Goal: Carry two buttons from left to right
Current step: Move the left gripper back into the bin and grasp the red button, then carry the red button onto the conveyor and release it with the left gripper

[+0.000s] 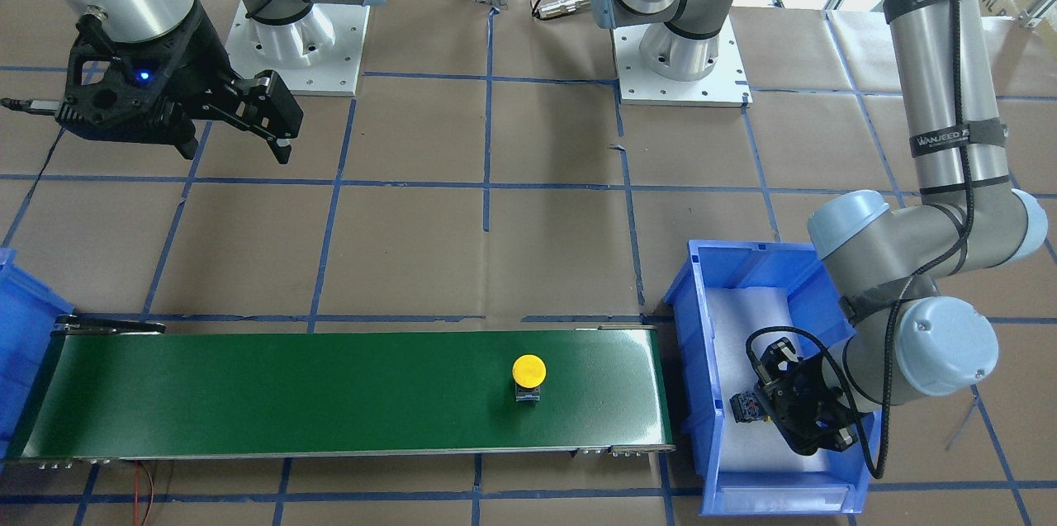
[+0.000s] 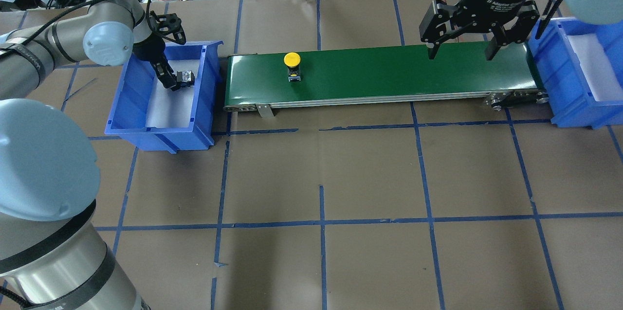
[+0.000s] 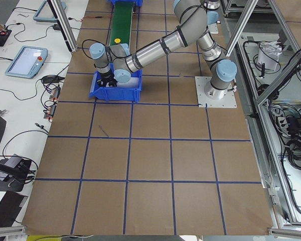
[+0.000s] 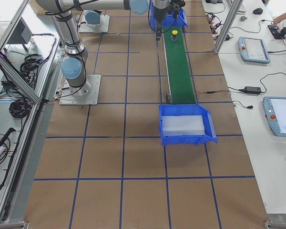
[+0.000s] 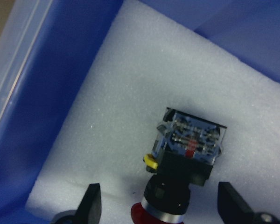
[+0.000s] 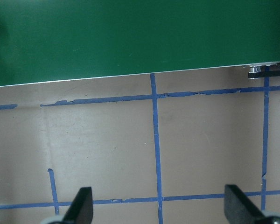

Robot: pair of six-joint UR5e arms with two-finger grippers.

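The red button [image 5: 184,154] lies on white foam [image 5: 130,70] in the left blue bin [image 2: 207,81]. It sits between my left gripper's [image 5: 159,198] parted fingers, with a gap on each side. Only the wrist view shows its red cap; overhead I see just a grey body. The yellow button [image 2: 292,60] stands on the green belt [image 2: 389,69], near its left end. The right gripper [image 2: 460,53] hangs over the tiles beside the belt, jaws wide apart.
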